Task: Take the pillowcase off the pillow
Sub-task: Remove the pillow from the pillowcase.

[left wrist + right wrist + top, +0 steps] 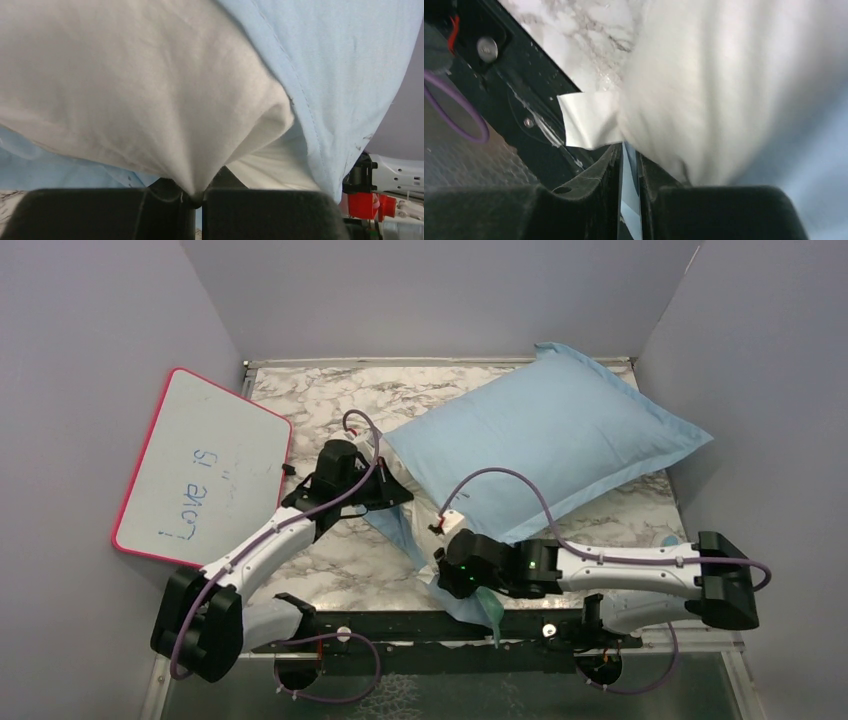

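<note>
The pillowcase is light blue and covers the plump cushion at the back right. A loose flap of it trails toward the front edge, showing a teal-green bit. At the case's open left end, my left gripper is shut on a pinch of the cream-white pillow. Its jaws squeeze that cloth to a point, with the blue pillowcase hanging to the right. My right gripper sits on the front flap. Its jaws are nearly together on a strip of the light blue pillowcase. Pale blurred cloth bulges beside it.
A pink-framed whiteboard with writing leans at the left wall. The marble table shows between the arms. A black rail with a piece of white tape runs along the near edge. Grey walls close in on three sides.
</note>
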Robot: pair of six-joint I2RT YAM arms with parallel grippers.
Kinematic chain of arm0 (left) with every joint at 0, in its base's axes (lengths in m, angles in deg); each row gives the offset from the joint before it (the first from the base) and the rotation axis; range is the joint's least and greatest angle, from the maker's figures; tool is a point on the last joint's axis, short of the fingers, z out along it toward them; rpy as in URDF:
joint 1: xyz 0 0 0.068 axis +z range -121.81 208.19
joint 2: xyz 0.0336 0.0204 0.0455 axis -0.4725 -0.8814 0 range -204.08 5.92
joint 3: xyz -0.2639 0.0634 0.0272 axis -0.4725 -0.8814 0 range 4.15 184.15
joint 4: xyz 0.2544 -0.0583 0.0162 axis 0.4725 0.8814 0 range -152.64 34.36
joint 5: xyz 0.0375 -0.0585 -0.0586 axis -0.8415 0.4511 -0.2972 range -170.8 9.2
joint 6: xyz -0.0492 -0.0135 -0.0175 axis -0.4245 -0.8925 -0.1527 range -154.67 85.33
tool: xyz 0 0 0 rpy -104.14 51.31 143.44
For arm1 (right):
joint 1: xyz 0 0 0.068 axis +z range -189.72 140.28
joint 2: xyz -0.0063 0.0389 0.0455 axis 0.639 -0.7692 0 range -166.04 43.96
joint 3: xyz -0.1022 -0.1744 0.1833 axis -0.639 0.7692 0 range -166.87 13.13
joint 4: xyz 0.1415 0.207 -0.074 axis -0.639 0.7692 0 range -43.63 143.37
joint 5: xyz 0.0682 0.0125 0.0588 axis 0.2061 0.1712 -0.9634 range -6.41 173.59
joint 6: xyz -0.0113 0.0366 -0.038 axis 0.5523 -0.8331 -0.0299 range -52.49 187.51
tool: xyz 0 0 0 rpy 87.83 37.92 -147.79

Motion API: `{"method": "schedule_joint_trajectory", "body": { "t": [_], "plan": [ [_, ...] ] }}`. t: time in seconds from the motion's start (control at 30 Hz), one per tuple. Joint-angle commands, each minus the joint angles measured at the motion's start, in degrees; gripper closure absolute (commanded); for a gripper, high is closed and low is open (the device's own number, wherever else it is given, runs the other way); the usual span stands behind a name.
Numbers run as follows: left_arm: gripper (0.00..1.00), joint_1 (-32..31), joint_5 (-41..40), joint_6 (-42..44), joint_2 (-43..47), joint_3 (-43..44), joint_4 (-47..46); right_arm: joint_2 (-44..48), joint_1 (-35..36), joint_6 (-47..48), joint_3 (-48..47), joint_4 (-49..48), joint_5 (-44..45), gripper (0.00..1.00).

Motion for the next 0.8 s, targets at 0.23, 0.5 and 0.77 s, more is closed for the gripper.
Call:
{"method": "schedule_joint_trajectory", "body": {
  "t": [0.23, 0.5, 0.77],
  "plan": [
    [0.36, 3.6, -3.7, 1.3, 8.7, -1.7, 2.1, 11.5, 0.6, -20.7, 19.7, -22.3, 9.5, 0.62],
    [0.12, 2.8, 3.4, -7.7, 21.6, -14.8, -2.9, 7.7, 0.6, -19.4, 16.3, -23.3, 10.1, 0.62],
    [0.09, -3.5, 0.5, -15.4, 28.2, -22.3, -9.2, 5.6, 0.6, -20.8, 16.1, -24.5, 9.4, 0.63]
  ]
}}
